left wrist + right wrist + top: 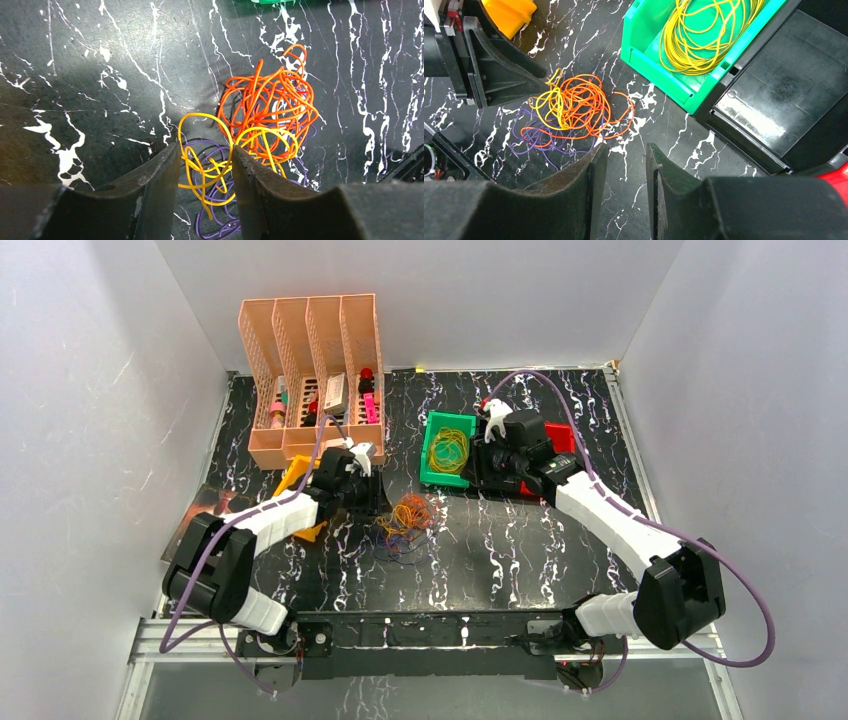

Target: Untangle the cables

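The cables (405, 520) lie as a small tangle of orange, yellow and purple wire loops on the black marbled table, in front of the left arm. My left gripper (205, 150) is low over the tangle's near edge and open. Yellow loops (212, 165) pass through the gap between its jaws, with purple ones beneath; most of the orange loops (270, 105) lie beyond the tips. In the overhead view this gripper (378, 502) sits just left of the tangle. My right gripper (626, 150) is open with only bare table between its fingers, to the right of the tangle (569, 107).
A green bin (432, 478) holding yellow wire loops (704, 35) stands by the right gripper, with a black bin (774, 100) and a red bin (562, 437) beside it. An orange-yellow bin (298, 480) sits under the left arm. A peach file organizer (310, 340) stands at the back left.
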Tool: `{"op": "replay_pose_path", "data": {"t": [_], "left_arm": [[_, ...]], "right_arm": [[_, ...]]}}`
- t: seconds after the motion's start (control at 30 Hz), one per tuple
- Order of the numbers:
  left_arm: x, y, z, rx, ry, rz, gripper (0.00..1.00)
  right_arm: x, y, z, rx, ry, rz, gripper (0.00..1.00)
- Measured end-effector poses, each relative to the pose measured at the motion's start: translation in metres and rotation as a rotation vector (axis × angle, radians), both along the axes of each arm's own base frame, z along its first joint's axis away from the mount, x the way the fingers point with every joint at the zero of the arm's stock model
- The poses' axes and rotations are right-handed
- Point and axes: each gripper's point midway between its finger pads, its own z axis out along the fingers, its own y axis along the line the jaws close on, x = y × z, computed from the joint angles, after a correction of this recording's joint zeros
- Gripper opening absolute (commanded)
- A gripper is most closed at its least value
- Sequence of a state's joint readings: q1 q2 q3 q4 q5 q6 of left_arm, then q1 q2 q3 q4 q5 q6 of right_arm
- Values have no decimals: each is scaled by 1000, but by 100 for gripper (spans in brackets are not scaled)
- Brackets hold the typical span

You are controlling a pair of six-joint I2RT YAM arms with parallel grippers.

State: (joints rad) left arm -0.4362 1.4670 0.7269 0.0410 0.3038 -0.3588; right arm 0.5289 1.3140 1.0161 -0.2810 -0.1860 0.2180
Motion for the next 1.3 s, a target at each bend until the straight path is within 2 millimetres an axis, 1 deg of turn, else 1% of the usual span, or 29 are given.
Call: {"op": "replay_pose_path", "data": {"t": [0.07, 0.23, 0.37, 0.5, 0.63, 0.67, 0.7, 0.77, 0.83, 0.93, 1.0, 1.03, 1.13, 1.2, 1.3], "left_arm": [[1, 2, -1, 9, -2, 9, 27], [4, 5, -1, 27, -8, 26, 13], [7, 7, 4, 36, -26, 40, 1], [11, 8, 14, 35, -52, 45, 0], [16, 8, 27, 34, -82, 48, 0], [17, 8, 34, 31, -96, 46, 0], [17, 8, 34, 31, -97, 46, 0], [17, 7, 45, 26, -116, 40, 0], [20, 5, 60, 13, -141, 33, 0], [23, 0, 87, -23, -189, 14, 0], [24, -5, 111, -59, -230, -5, 3], [23, -7, 122, -76, -250, -15, 1], [18, -12, 151, -126, -299, -49, 0], [14, -15, 166, -155, -323, -70, 0], [6, -19, 182, -193, -343, -100, 0]], "right_arm": [[0, 0, 1, 3, 0, -1, 43], [-3, -1, 1, 10, 5, -7, 43], [-5, -1, -2, 12, 13, -9, 43], [-6, -1, -5, 13, 21, -10, 43], [-6, 2, -2, 34, 14, -2, 44], [-7, 3, -1, 41, 13, 4, 45], [-10, 4, -1, 50, 13, 13, 46], [-14, 7, 1, 71, 12, 40, 49], [-19, 12, 3, 96, 9, 72, 51], [-25, 21, 9, 142, -7, 121, 57], [-29, 30, 12, 180, -30, 161, 61], [-31, 33, 12, 193, -38, 176, 64], [-38, 48, 11, 241, -82, 236, 68], [-44, 57, 12, 268, -117, 274, 71], [-49, 76, 15, 310, -184, 326, 76]]}}
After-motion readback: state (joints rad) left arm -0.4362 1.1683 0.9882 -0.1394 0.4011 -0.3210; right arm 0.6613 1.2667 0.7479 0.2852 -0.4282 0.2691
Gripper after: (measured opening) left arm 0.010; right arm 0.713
